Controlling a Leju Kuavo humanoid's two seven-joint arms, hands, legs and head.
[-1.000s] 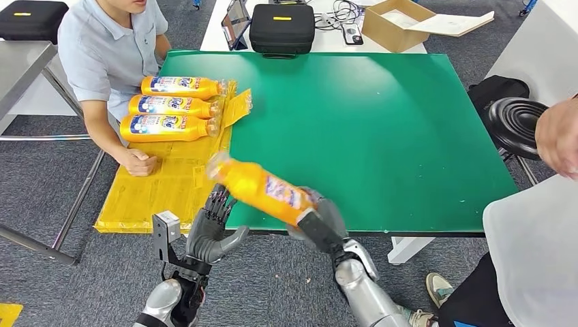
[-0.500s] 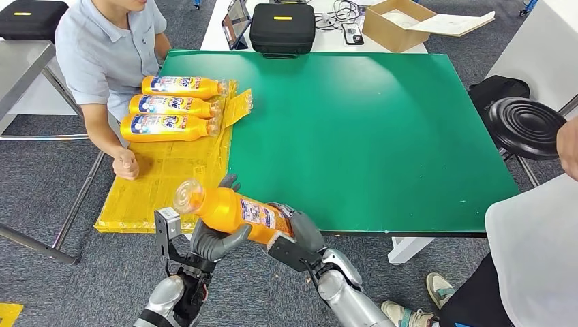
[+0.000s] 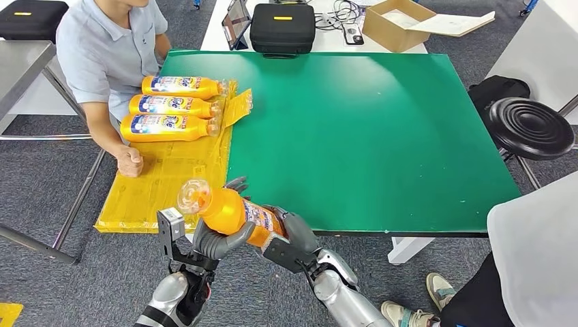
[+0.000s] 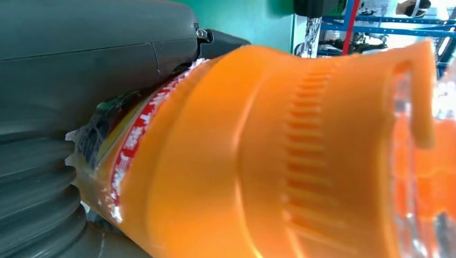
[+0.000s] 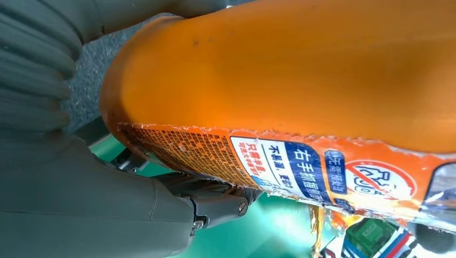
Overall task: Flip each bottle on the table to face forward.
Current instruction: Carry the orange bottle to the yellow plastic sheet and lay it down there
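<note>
Since half a second ago, barely shifted: held bottle (image 3: 228,212) a touch higher and nearer the body, cap end turned slightly more toward the camera; person's fist (image 3: 129,161) still on the yellow mat (image 3: 160,184).

Green table (image 3: 368,129) ahead, grey carpet around it, black case (image 3: 282,28) and cardboard box (image 3: 397,24) on a white desk beyond, black stool (image 3: 530,127) at right. Three more orange bottles (image 3: 170,107) lying side by side on the yellow mat's far end, labels up, caps toward the table.

Held bottle orange, clear cap, blue-and-white label with red edging, tilted with the cap end raised just off the table's near edge, cap pointing left.

Left hand (image 3: 217,238) cupped under the neck end, thumb and fingers only starting to close on it. Right hand (image 3: 290,235) closed around the base end, gripping. Close up from the left wrist, ribbed orange shoulder (image 4: 301,161) pressed against the palm; from the right wrist, label (image 5: 301,166) facing the palm.
</note>
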